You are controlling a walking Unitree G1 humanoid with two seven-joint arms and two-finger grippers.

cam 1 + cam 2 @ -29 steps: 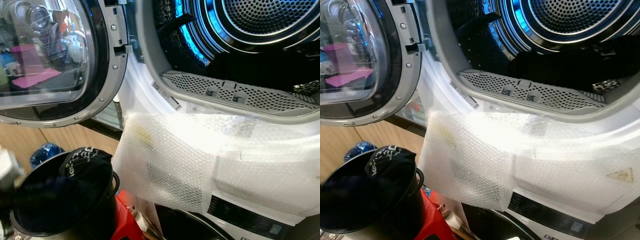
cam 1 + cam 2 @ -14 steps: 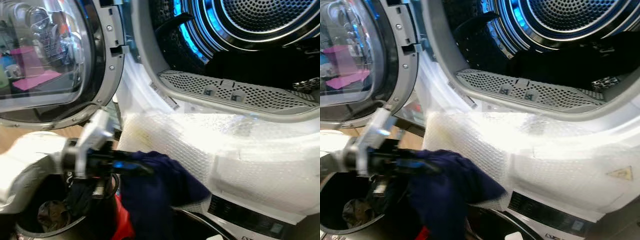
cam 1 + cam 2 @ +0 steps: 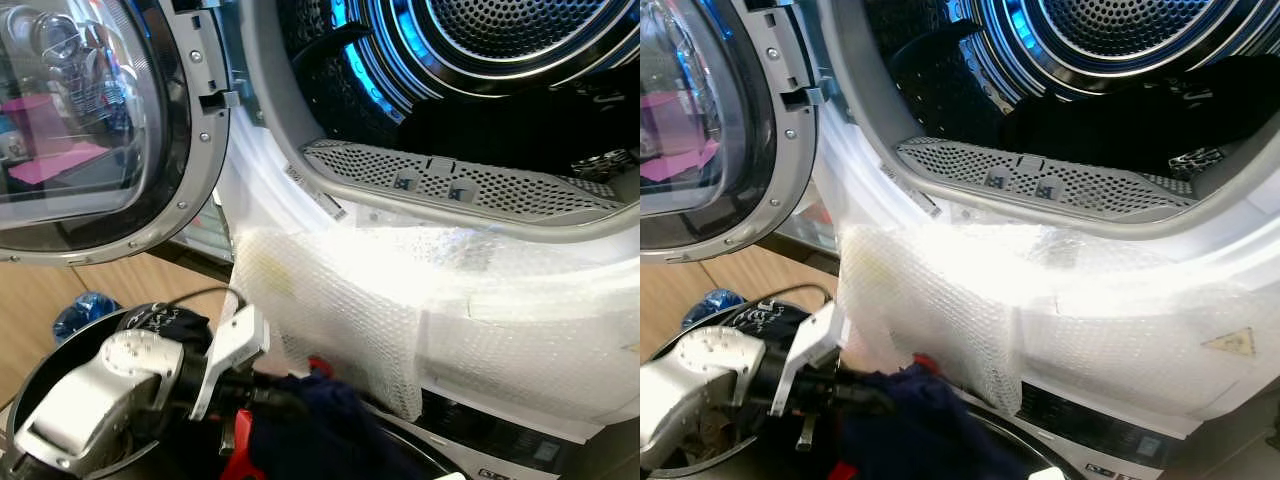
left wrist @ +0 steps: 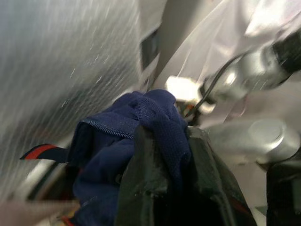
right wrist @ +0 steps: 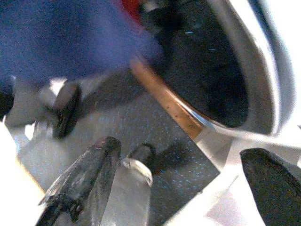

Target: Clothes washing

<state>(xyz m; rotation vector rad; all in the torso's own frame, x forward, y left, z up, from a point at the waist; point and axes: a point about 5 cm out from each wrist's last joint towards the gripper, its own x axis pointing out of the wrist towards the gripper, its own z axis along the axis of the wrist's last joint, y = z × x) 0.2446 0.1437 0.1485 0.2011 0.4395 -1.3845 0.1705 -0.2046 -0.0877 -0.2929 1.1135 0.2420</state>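
Observation:
My left gripper (image 3: 288,404) is shut on a navy garment (image 3: 325,432) with a red trim, low in front of the machine and just right of the black basket (image 3: 28,372). The left wrist view shows the navy garment (image 4: 117,141) bunched between the black fingers (image 4: 148,181). The open drum (image 3: 480,60) is above, lit blue, with dark clothes (image 3: 1140,110) inside. My right gripper (image 5: 181,188) is open, near a lower round door (image 5: 211,70).
The machine's glass door (image 3: 90,130) stands open to the left. Bubble wrap (image 3: 400,310) hangs over the front panel below the drum's mouth. A black cloth with white lettering (image 3: 152,321) lies in the basket. A red stool (image 3: 228,455) and a blue object (image 3: 75,312) are on the floor.
A second ago the left arm was barely in view by the basket. It then lifted the navy garment in front of the bubble wrap, and now holds it lower.

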